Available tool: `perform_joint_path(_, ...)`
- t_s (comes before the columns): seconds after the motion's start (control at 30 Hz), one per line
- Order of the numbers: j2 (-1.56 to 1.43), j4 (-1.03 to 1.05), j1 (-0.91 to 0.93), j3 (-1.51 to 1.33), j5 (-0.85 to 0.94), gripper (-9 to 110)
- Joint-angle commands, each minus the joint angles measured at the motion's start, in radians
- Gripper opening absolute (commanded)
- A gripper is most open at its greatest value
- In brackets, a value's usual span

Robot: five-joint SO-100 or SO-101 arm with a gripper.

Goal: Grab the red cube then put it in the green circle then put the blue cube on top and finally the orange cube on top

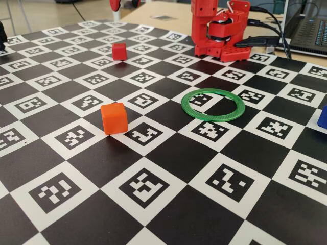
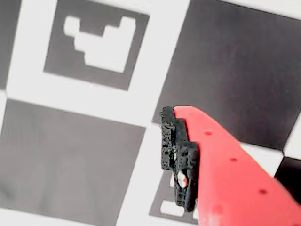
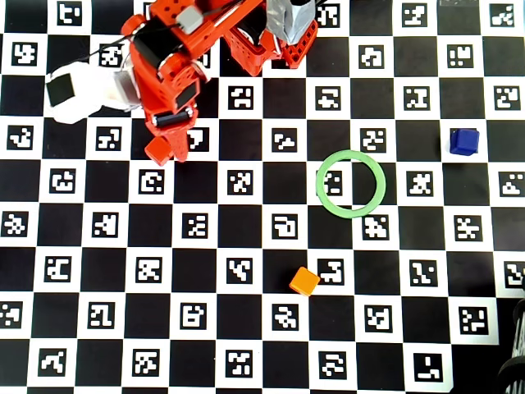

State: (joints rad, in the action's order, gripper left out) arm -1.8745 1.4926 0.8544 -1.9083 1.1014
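Note:
The red cube (image 1: 119, 51) (image 3: 157, 149) stands at the far left of the checkered board. In the overhead view my arm reaches left from its base, and my gripper (image 3: 175, 150) points down right beside the cube's right edge. The wrist view shows my gripper (image 2: 171, 114) open, its fingers apart with nothing between them, and only board squares below. The green circle (image 1: 213, 117) (image 3: 318, 187) lies flat and empty mid-board. The orange cube (image 1: 114, 118) (image 3: 304, 281) sits in front of the ring. The blue cube (image 1: 323, 116) (image 3: 464, 141) sits at the right edge.
The arm's red base (image 1: 219, 35) (image 3: 262, 45) stands at the back of the board. A laptop (image 1: 309, 28) and black cables (image 1: 265, 41) lie behind it on the wooden table. A white block (image 3: 78, 90) rides on the arm. Dark objects (image 3: 515, 353) sit at the overhead view's lower right corner.

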Motion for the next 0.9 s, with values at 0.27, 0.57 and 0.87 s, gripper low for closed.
perform_joint_path(0.27, 0.101, -0.247, 0.015, -0.101, 0.002, 40)
perform_joint_path(0.57, 0.186, -0.330, 0.032, -0.126, 0.003, 41)
perform_joint_path(0.87, 0.245, -0.400, 0.044, -0.143, -0.002, 41)
